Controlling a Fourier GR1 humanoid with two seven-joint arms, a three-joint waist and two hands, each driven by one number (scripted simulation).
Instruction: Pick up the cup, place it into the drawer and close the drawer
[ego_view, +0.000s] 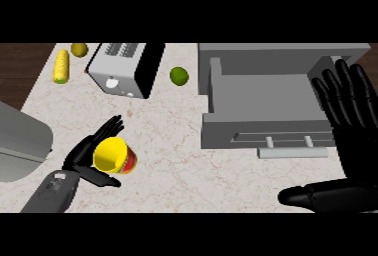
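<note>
The left hand (87, 156) has its fingers open beside the yellow cup (114, 155) on the desk (170, 150), while the right hand (353, 130) rests with fingers spread beside the open drawer (258, 100).

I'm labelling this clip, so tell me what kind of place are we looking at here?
Most likely a kitchen counter: a pale marbled countertop carrying a toaster, a corn cob and a grey drawer unit standing open. The left hand is beside a yellow cup.

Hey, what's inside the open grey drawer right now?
The drawer shows only its bare grey floor. The right hand covers its right side, so that part cannot be seen.
</note>
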